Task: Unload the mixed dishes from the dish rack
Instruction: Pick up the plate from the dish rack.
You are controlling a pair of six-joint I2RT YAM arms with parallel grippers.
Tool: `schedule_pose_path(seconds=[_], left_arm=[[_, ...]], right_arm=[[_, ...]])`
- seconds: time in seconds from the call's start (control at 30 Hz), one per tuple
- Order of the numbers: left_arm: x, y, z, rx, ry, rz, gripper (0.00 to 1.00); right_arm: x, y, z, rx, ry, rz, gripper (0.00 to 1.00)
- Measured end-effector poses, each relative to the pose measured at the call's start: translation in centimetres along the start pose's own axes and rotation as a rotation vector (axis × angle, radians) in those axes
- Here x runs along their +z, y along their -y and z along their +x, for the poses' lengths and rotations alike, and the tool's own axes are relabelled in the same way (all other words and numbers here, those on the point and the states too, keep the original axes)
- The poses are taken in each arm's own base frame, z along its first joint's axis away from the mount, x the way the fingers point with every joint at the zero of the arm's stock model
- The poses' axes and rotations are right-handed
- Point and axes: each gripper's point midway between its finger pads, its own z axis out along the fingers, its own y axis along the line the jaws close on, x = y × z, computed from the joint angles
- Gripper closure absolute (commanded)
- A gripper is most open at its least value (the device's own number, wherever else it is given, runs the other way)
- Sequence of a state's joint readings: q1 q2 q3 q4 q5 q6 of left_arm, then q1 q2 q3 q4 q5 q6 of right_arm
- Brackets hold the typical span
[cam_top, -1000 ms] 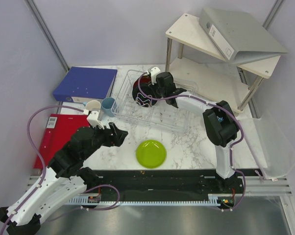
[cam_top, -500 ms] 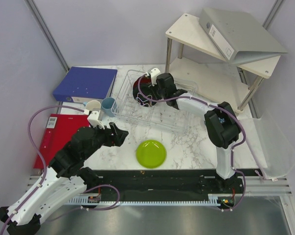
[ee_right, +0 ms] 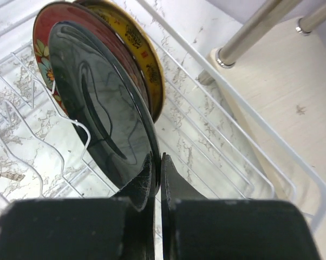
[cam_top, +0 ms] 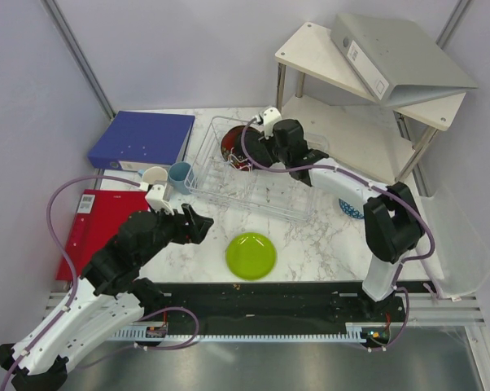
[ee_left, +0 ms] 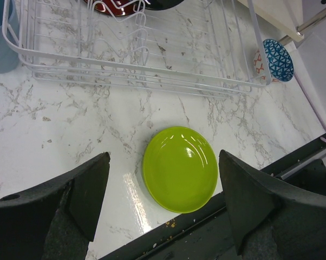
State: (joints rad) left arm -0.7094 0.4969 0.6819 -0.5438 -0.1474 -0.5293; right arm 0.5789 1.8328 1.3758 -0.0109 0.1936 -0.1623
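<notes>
The right jaws are clenched on the rim of the black plate [ee_right: 98,108], with their two dark fingers [ee_right: 141,184] pressed against either face of it. The plate is being lifted on edge out of the dish rack [cam_top: 290,204]. Close behind it, also on edge, stand the red bowl [ee_right: 42,49] with a flowered rim and the yellow-brown patterned plate [ee_right: 138,51]. The rest of the rack's wire slots show only marble beneath them.

The left jaws are spread wide and grasp nothing. They hang above the counter [cam_top: 310,240] in front of the rack, and the lime-green plate [ee_left: 179,168] lies flat on the marble between their tips in the wrist view.

A light blue cup [cam_top: 179,175] and a cream mug [cam_top: 154,177] stand just beside the rack's left end. The blue patterned bowl [ee_left: 274,59] sits on the counter just past its right end. A blue binder [cam_top: 143,138] and a red folder [cam_top: 86,224] lie further left. A white two-tier shelf [cam_top: 318,53] at the back right carries a tilted grey binder [cam_top: 400,53].
</notes>
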Motion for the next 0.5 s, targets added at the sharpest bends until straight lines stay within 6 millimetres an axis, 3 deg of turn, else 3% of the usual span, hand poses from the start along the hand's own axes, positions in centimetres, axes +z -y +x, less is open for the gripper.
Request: schedule_pose_path(seconds=[0.2, 0.5], left_arm=[[0.0, 0.0, 0.0, 0.000, 0.000, 0.001, 0.13], [-0.2, 0.1, -0.2, -0.002, 0.010, 0.006, 0.13]], right_arm=[[-4.4, 1.5, -3.1, 0.041, 0.084, 0.016, 1.00], [-12.8, 0.7, -7.6, 0.275, 0.243, -0.101, 1.00]])
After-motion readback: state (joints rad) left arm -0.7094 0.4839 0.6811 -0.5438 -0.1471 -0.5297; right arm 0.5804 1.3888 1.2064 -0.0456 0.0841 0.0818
